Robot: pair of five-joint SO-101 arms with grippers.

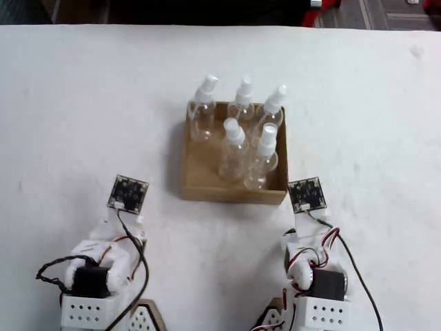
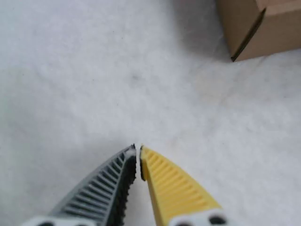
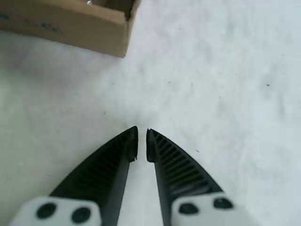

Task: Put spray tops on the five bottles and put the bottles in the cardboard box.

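Observation:
Several clear bottles (image 1: 234, 148) with white spray tops (image 1: 268, 138) stand upright inside the open cardboard box (image 1: 207, 181) at the table's middle. A corner of the box (image 2: 263, 33) lies ahead of my left gripper (image 2: 138, 149), whose grey and yellow fingers are shut with nothing between them. My right gripper (image 3: 141, 134) has black fingers, shut and empty, with another corner of the box (image 3: 84, 26) ahead of it. Both arms sit folded near the front edge, the left arm (image 1: 103, 265) below-left of the box and the right arm (image 1: 313, 265) below-right.
A white cloth (image 1: 83, 110) covers the table with open room on both sides of the box. Dark floor runs beyond the far edge (image 1: 207, 12). Cables (image 1: 131, 276) trail from both arm bases.

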